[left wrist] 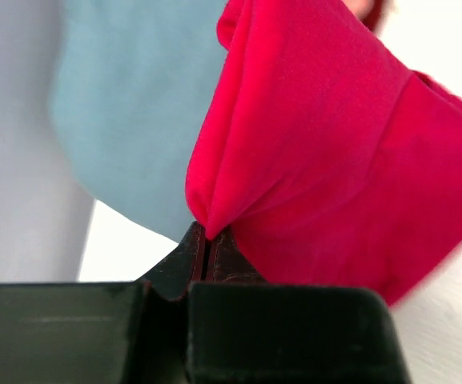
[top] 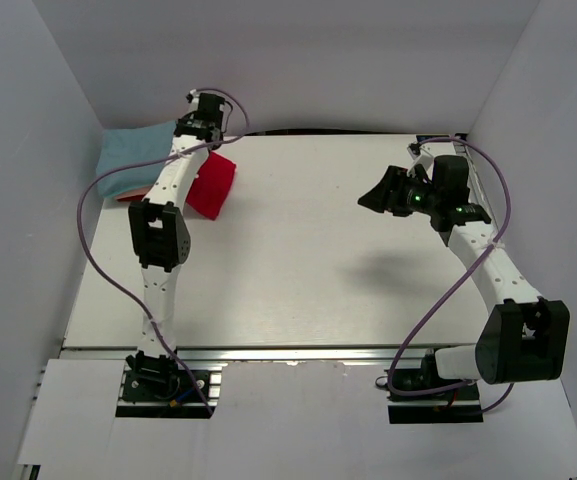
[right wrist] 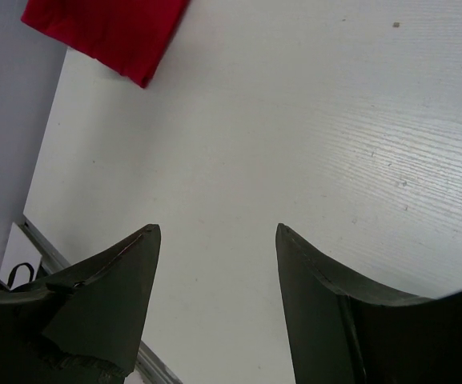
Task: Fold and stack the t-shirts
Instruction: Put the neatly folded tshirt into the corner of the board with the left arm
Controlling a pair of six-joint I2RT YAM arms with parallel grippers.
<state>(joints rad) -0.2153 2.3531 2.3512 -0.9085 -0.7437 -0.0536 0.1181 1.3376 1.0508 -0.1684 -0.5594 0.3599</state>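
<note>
Jaws of the left gripper [left wrist: 205, 234] sit pinched together on a bunched fold of the bright red cloth t-shirt [left wrist: 319, 160] at the far left corner of the white table [top: 298, 270]. The arm hides where the red meets the folded light blue cloth t-shirt [top: 128, 155], so overlap or mere contact cannot be told. A sliver of salmon-pink cloth [top: 126, 200] shows under the blue; the right gripper [right wrist: 217, 232] hangs wide apart and empty above the table's right side, its view cutting the red off at one corner.
</note>
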